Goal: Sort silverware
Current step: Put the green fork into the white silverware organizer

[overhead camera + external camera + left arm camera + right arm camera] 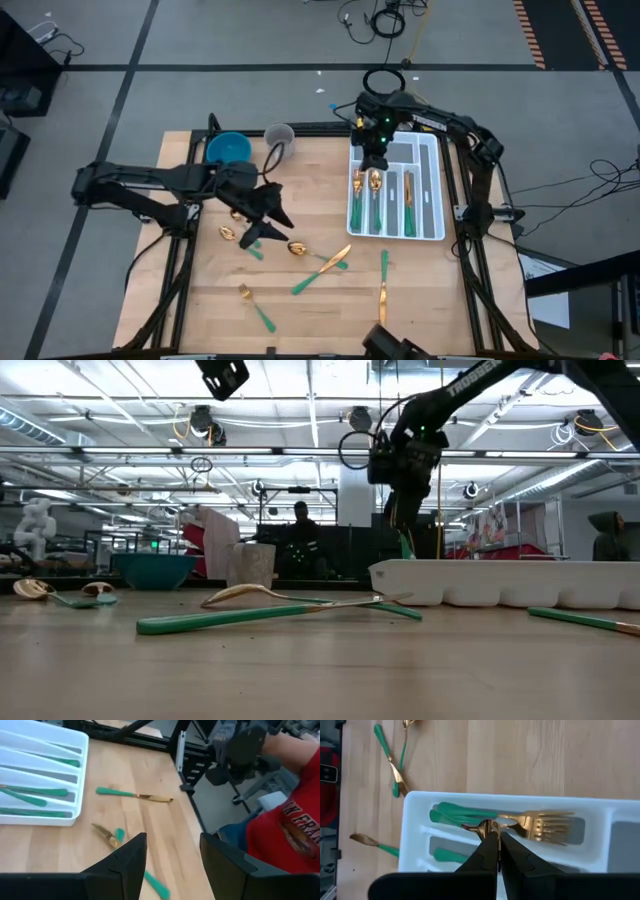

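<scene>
Right end effector (496,842) pinching a gold-headed, green-handled fork (470,822) over white tray (415,820), left end effector (172,857) spread

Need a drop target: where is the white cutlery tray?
High view: the white cutlery tray sits at the table's right side, under the right gripper, right of the clear cup.

left tool (262,222): over the left-centre of the wooden tabletop (420,290), above loose gold-and-green silverware (320,268)
right tool (374,160): above the white plastic divided tray (436,190), at its far end
tray: green-handled pieces in three slots
far-left corner: round blue bowl (228,148), clear plastic cup (279,135) beside it
</scene>
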Controlling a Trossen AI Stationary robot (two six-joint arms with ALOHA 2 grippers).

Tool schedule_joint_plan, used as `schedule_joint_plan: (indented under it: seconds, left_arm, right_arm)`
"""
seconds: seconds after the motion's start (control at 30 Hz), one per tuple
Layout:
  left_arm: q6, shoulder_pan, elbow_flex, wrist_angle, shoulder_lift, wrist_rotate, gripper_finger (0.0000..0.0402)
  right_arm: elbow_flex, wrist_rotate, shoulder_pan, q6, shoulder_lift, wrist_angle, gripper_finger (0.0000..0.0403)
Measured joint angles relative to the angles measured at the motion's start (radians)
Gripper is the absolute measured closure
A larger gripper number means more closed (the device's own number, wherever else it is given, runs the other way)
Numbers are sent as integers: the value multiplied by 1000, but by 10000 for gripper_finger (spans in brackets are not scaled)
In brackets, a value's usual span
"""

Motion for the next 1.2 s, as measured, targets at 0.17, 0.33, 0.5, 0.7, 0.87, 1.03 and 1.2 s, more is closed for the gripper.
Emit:
schedule_joint_plan:
  seconds: [0.17,0.33,0.5,0.7,0.87,1.03,1.2]
  left_arm:
    - [5,-21,0,-40,-9,-39,212]
    - [26,-37,-1,-55,-10,-69,212]
    - [29,-38,-1,-62,-10,-83,212]
    - [52,-38,-1,-67,-10,-85,212]
    - [52,-38,-1,-67,-10,-87,212]
    - [52,-38,-1,-66,-10,-87,212]
    - [52,-38,-1,-67,-10,-87,212]
  right_arm:
    - [0,0,-3,-17,67,25,403]
    - [0,-21,-14,-33,136,28,403]
    - [1,-28,-24,-32,192,56,403]
    - [1,-29,-24,-31,222,66,403]
    - [1,-17,-24,6,223,83,403]
    - [1,57,-23,71,223,116,396]
    - [1,89,-23,83,223,132,366]
